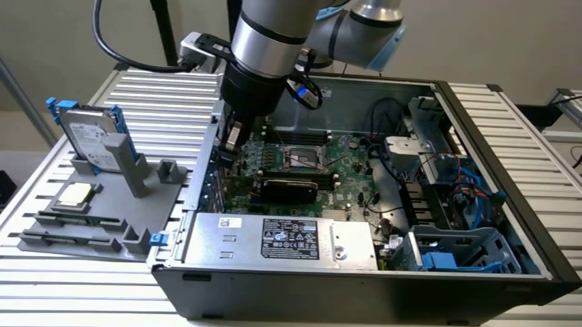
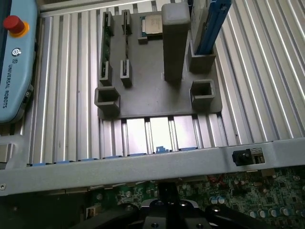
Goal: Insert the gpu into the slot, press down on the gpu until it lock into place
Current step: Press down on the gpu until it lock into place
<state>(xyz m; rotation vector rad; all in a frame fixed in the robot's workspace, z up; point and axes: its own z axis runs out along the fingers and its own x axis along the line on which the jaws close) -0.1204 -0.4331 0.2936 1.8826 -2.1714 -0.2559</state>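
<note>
The open computer case [image 1: 364,293] holds one green motherboard [image 1: 350,153], one silver power supply [image 1: 282,238] and a grey drive cage [image 1: 454,252]. Inside the case the gpu [image 1: 289,185] sits low on the motherboard, just behind the power supply. The gripper [image 1: 232,143] hangs over the motherboard's edge near the gpu, jaws fully closed with nothing seen between them. Outside the case, one grey tray [image 1: 173,197] carries one hard drive [image 1: 86,136], one processor chip [image 1: 75,194] and two memory sticks [image 1: 78,219]. The wrist view adds a pendant [image 2: 14,62] beyond the tray [image 2: 152,102], with the gripper [image 2: 167,210] over the board
</note>
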